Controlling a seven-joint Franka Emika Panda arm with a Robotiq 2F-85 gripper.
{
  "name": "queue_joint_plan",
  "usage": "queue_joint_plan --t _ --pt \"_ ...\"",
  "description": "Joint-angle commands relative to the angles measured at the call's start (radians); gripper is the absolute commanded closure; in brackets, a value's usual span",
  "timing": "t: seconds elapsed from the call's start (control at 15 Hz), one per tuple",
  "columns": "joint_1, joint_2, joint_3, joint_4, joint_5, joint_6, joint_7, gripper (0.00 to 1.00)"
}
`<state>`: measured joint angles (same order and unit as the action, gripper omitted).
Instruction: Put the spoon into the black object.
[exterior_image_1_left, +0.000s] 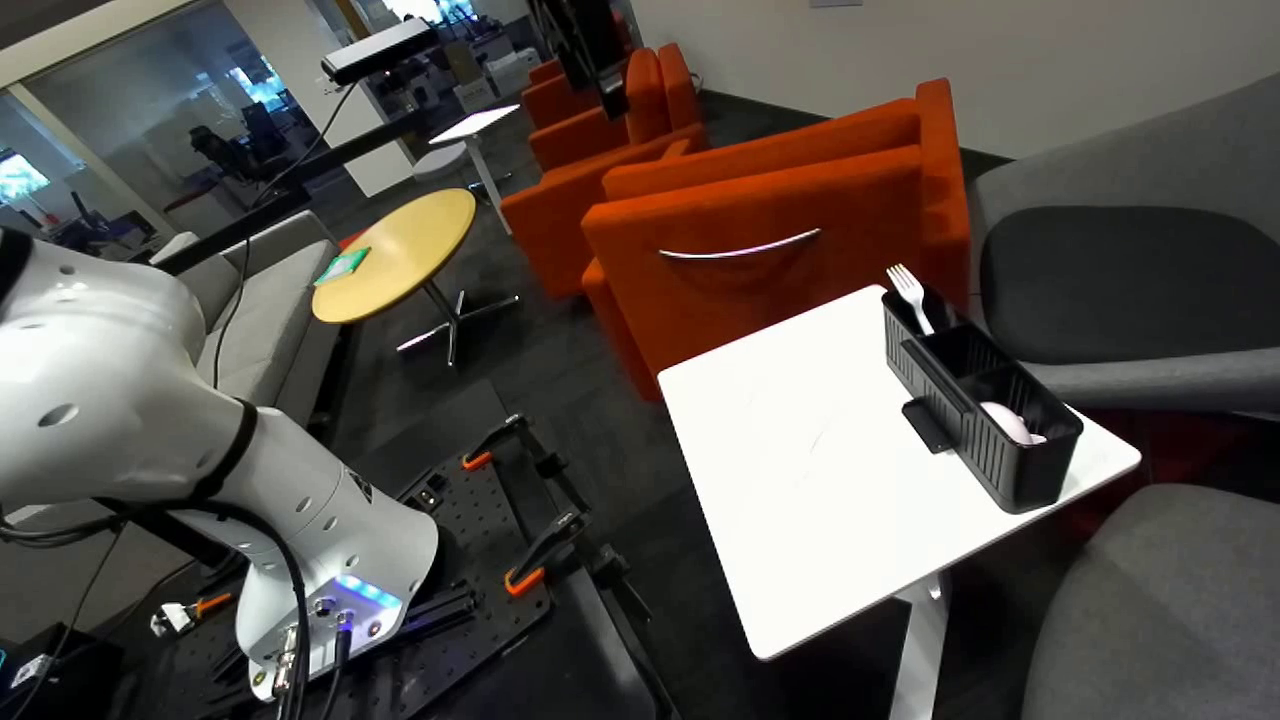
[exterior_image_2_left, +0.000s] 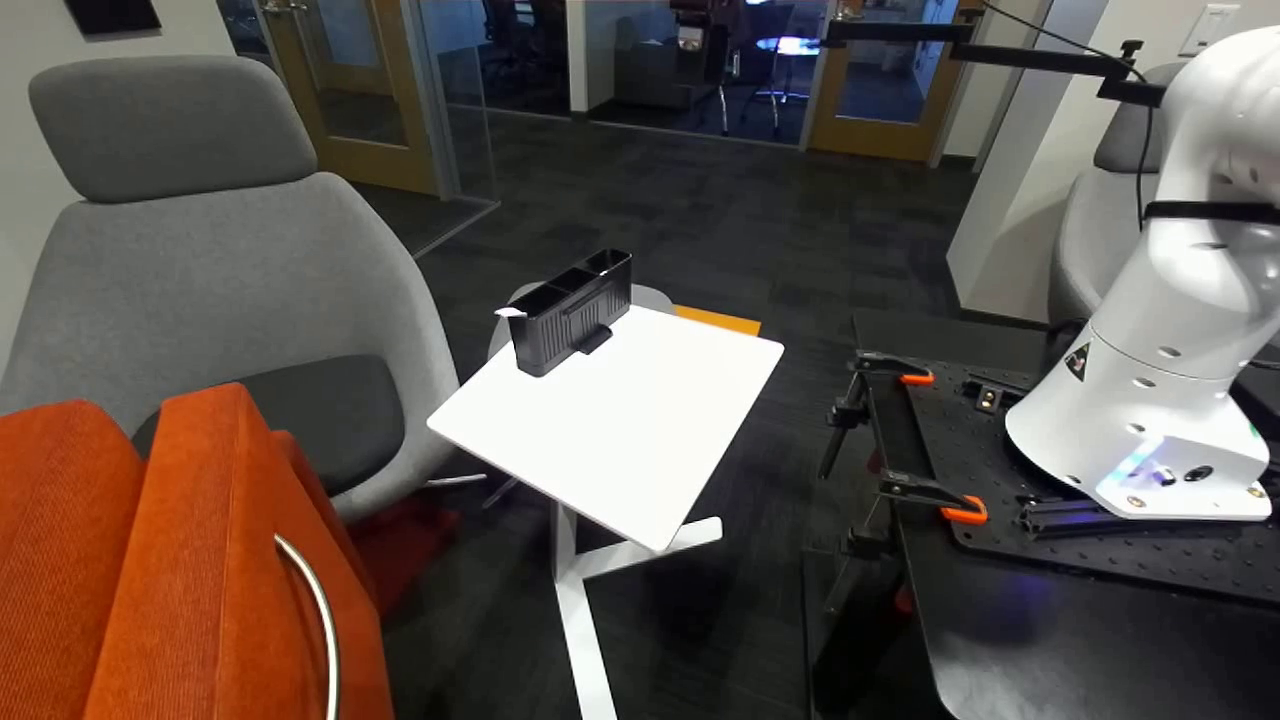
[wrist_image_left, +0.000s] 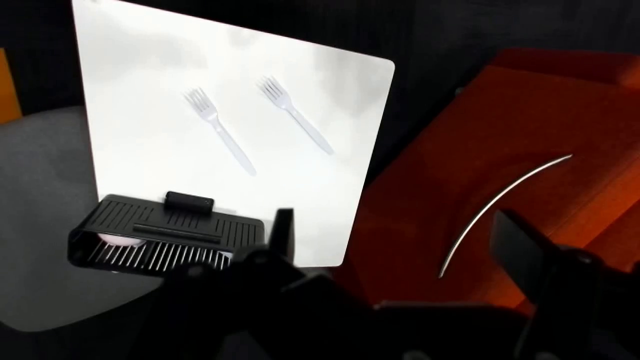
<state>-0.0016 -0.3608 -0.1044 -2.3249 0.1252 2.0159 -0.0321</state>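
Note:
The black object (exterior_image_1_left: 985, 400) is a long narrow rack with compartments on the white table; it also shows in an exterior view (exterior_image_2_left: 570, 320) and the wrist view (wrist_image_left: 175, 222). A pale rounded piece (exterior_image_1_left: 1010, 422), resembling a spoon's bowl, lies in one end compartment; it shows in the wrist view (wrist_image_left: 120, 240). A white fork (exterior_image_1_left: 910, 300) stands tilted in the opposite end. Two pale forks, a left one (wrist_image_left: 213, 119) and a right one (wrist_image_left: 305, 125), lie on the table. No loose spoon shows there. My gripper (wrist_image_left: 395, 235) is open and empty, above and away from the table.
The white table (exterior_image_1_left: 800, 500) is small and tilted in view. An orange armchair (exterior_image_1_left: 770, 290) stands against one side, also under my gripper in the wrist view (wrist_image_left: 430, 200). A grey chair (exterior_image_2_left: 250, 270) stands behind the rack. Clamps (exterior_image_2_left: 960, 500) stick out from the robot's black bench.

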Motion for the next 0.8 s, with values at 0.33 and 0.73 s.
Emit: queue_joint_plan --t 0.33,0.73 --pt "-0.087 0.153 -0.116 -0.064 -0.016 0.172 -0.282 0.00" --pt "-0.155 0.267 -0.151 -0.073 -0.013 0.251 -0.342 0.00"
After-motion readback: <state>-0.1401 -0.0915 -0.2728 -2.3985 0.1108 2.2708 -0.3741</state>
